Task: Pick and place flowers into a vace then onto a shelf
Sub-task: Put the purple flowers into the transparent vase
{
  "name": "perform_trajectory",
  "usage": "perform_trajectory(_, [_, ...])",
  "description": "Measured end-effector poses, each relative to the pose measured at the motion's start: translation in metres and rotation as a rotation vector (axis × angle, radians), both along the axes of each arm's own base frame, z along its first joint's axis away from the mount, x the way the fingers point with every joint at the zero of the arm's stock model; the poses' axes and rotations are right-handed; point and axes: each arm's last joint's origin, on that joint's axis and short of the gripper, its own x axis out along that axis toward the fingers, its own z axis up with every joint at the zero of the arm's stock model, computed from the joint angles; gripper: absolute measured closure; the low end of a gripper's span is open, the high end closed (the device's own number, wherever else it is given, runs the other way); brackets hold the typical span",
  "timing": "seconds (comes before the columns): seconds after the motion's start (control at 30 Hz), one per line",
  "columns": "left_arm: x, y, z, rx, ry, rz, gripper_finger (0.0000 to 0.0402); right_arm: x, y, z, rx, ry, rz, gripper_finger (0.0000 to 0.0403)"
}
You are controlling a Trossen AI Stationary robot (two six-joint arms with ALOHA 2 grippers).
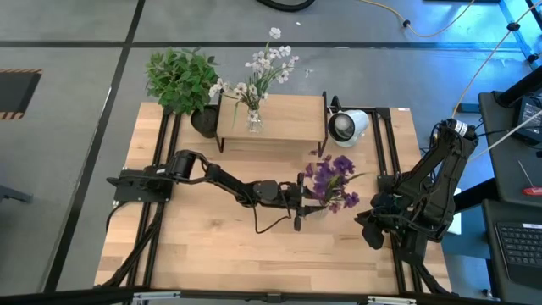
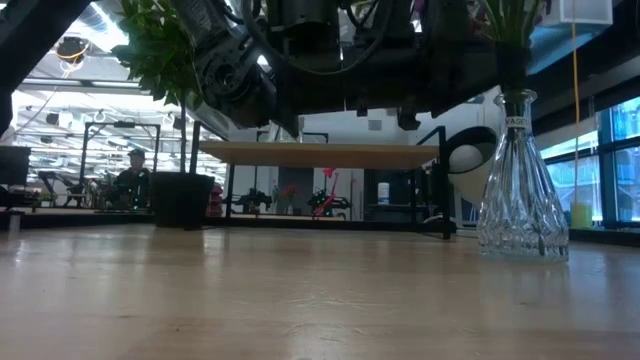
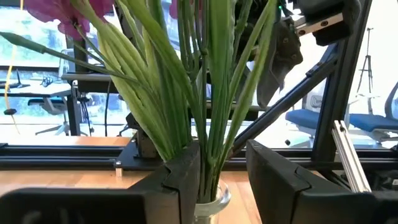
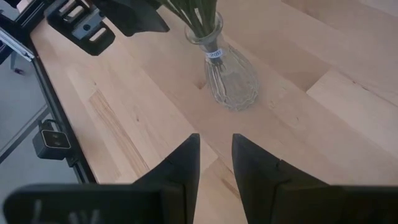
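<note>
Purple-blossomed flowers (image 1: 334,178) stand in a clear glass vase (image 2: 520,190) whose base rests on the tabletop, right of centre. My left gripper (image 1: 301,202) reaches in from the table's left. It is open, with its fingers on either side of the green stems (image 3: 211,93) just above the vase's rim (image 3: 214,202). The shelf (image 1: 279,106) stands at the far edge and carries a second small vase (image 1: 254,121) of white-pink flowers (image 1: 267,63). My right gripper (image 1: 373,230) waits at the table's right edge, empty, with a narrow gap between its fingers. My left gripper comes in level from the table's left, with the bunch of stems between its two fingers. One finger (image 3: 183,180) lies close against the stems and the other (image 3: 273,180) stands apart. Whether any finger touches them I cannot tell.
A bushy potted plant (image 1: 182,78) stands by the shelf's left end and a white round device (image 1: 347,125) by its right end. Black rails (image 1: 385,144) run along both table sides. Bare wood (image 1: 212,246) lies along the near edge. A person sits in the room beyond (image 2: 130,170).
</note>
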Motion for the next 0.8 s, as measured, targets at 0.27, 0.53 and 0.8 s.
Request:
perform_trajectory(0.27, [0.0000, 0.0000, 0.0003, 0.000, -0.002, 0.000, 0.0253, 0.0000, 0.0000, -0.0001, 0.000, 0.001, 0.000, 0.0306])
perform_trajectory(0.53, [0.0001, 0.0006, -0.0002, 0.002, 0.013, 0.027, 0.0217, -0.0001, 0.0000, -0.0001, -0.002, 0.003, 0.004, 0.0306])
perform_trajectory(0.8, [0.0002, 0.0012, -0.0003, 0.008, 0.014, 0.050, 0.0207, 0.0000, 0.0001, -0.0002, -0.012, 0.006, 0.014, 0.0306])
